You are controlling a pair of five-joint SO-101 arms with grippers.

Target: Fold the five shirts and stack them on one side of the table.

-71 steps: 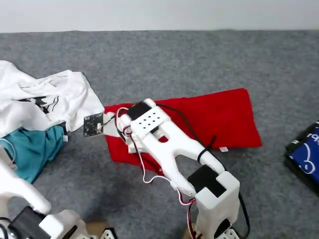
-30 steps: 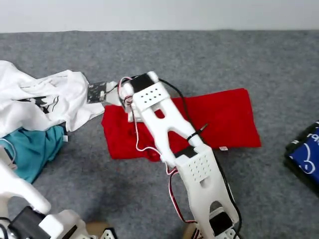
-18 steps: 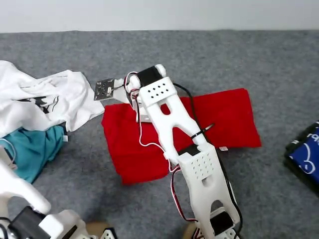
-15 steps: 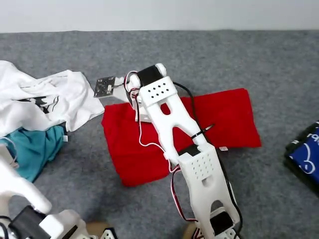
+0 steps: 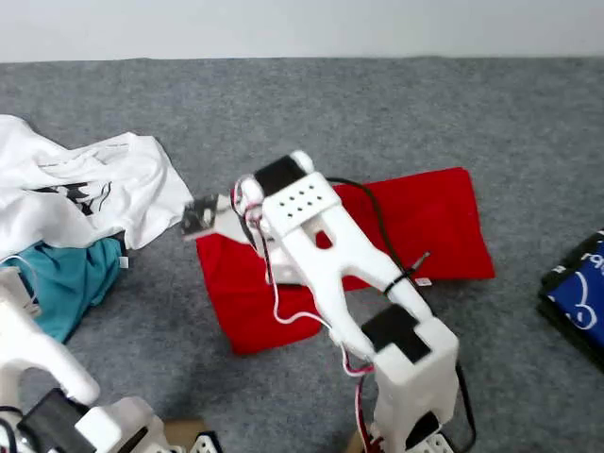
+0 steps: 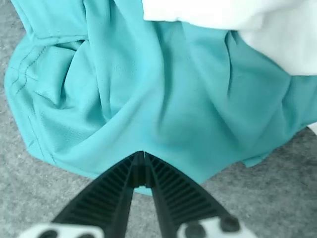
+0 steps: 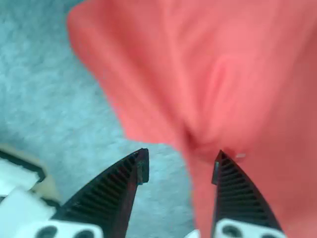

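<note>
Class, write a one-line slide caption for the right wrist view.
Open right gripper poised over the edge of a rumpled red fabric shirt on the grey felt-covered table.

Blue cloth (image 5: 578, 291) cut off (frame edge); teal shirt (image 5: 58, 281) part-covered.

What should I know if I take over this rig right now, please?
Left hand: shut, low over the teal shirt; I cannot tell if it pinches any cloth.
Right hand: open, at the edge of the red shirt, holding nothing.
Things: the red shirt lies mid-table, flattened but uneven at the corner near the right hand. The white shirt is crumpled on top of the teal shirt at one side. A blue cloth sits at the opposite edge of the table.
Done: a neat stack, blue on black, partly visible.
Left: finish the red shirt, then fold the rest and stack them on one side.
</note>
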